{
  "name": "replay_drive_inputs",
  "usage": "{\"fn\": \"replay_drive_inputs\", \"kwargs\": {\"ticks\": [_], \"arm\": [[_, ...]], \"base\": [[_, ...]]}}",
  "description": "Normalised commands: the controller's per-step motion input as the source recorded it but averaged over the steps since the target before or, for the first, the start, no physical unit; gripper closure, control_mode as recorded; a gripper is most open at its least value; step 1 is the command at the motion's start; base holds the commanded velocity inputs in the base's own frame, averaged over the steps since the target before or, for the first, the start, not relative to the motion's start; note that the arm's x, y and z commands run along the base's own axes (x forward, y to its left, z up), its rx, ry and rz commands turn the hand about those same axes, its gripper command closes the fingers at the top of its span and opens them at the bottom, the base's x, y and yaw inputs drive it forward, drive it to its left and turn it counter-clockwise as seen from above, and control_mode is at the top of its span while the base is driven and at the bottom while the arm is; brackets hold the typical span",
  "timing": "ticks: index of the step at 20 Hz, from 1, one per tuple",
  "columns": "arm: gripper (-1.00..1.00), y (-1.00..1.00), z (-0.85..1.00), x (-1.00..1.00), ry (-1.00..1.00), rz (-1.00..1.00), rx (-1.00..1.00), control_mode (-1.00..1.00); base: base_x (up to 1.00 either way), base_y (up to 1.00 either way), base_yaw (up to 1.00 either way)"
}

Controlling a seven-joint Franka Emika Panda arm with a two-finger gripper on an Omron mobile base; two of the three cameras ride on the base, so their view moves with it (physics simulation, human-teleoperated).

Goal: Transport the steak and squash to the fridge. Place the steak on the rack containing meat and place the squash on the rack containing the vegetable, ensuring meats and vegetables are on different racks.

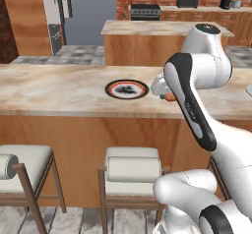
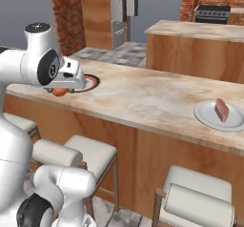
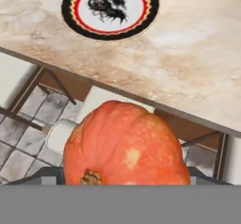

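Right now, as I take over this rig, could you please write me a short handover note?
Gripper: holds the squash above the near counter edge; its tips are hidden, so the grasp is a judgement.
Steak: untouched on the white plate, far right of the counter.
Patterned plate: bare, beside the gripper.
Fridge: behind the counter to the left, door shut as far as I can tell.
Done: squash picked up.
Left: drive to the fridge, open it, shelve the squash with the vegetable, return for the steak.

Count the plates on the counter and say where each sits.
2. A black-rimmed patterned plate lies empty beside the gripper holding the squash; a white plate carrying the steak sits farther right.
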Motion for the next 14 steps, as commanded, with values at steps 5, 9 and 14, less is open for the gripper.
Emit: {"fn": "replay_drive_inputs", "kwargs": {"ticks": [5,9,14], "arm": [[1.00,-0.27,0.65,-1.00,-0.23,0.00,0.02,-1.00],[1.00,-0.13,0.54,-0.97,-0.07,-0.03,0.01,-1.00],[1.00,0.01,0.31,-0.95,-0.01,-0.17,0.01,-1.00]], "base": [[0.00,0.00,0.00],[0.00,0.00,0.00],[0.00,0.00,0.00]]}}
